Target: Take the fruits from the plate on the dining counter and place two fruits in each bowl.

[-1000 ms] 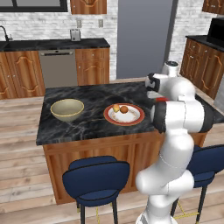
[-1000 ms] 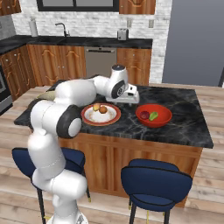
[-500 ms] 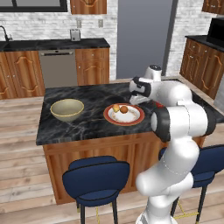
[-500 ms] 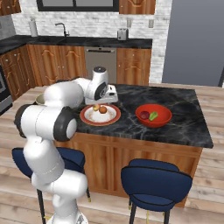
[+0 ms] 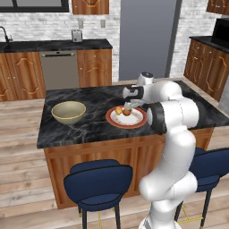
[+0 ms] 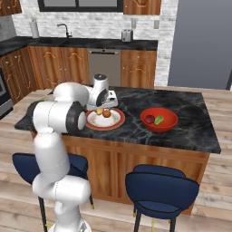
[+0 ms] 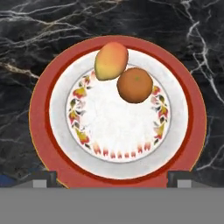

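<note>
Now two fruits, a yellow-orange one (image 7: pixel 111 60) and an orange one (image 7: pixel 135 85), are seen touching near the plate's (image 7: pixel 188 131) far rim, under the gripper (image 7: pixel 112 177), which is held empty and spread. Both are judged light, firm, smooth and prone to rolling, so the orange one is best taken across its widest middle. The red bowl (image 6: pixel 171 123) already holds two fruits; the beige bowl (image 5: pixel 68 112) is seen near the counter's (image 5: pixel 89 96) left edge.

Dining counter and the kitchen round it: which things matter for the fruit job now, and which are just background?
Job:
plate
yellow-orange fruit and orange fruit on it
red bowl, holding dark red fruit and green fruit
beige bowl
gripper

Background:
stools
toaster
dishwasher
</note>
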Robot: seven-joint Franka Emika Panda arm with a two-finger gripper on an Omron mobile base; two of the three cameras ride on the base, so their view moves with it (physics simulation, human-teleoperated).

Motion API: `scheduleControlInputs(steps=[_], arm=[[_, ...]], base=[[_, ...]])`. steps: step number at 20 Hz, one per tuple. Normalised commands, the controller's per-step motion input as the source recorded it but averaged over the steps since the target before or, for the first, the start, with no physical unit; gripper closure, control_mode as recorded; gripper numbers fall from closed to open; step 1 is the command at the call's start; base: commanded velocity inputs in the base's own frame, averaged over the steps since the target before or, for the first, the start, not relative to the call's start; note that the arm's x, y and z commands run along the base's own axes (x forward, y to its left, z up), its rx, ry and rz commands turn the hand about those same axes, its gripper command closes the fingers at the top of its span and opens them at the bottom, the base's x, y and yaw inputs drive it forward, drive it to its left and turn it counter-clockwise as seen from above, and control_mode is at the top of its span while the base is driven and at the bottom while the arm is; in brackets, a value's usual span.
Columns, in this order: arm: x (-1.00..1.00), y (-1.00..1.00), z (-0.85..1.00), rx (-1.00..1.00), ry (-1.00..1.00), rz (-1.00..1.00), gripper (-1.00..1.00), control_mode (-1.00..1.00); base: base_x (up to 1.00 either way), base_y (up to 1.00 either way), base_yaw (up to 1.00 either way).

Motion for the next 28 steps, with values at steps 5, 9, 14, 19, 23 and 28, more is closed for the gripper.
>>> scheduleControlInputs(steps=[5, 9, 14, 19, 23, 28], arm=[[0.69, 0.03, -0.26, -0.01, 0.00, 0.00, -1.00, -1.00], [0.64, 0.03, -0.25, -0.01, 0.00, 0.00, -1.00, -1.00], [0.51, 0.00, -0.38, 0.00, 0.01, 0.00, -1.00, -1.00], [0.20, 0.00, -0.38, 0.00, 0.03, 0.00, -1.00, -1.00], [0.04, 0.00, -0.28, 0.00, 0.03, 0.00, -1.00, -1.00], [0.18, 0.00, -0.24, 0.00, 0.01, 0.00, -1.00, -1.00]], base=[[0.00, 0.00, 0.00], [0.00, 0.00, 0.00], [0.00, 0.00, 0.00], [0.00, 0.00, 0.00], [0.00, 0.00, 0.00], [0.00, 0.00, 0.00]])
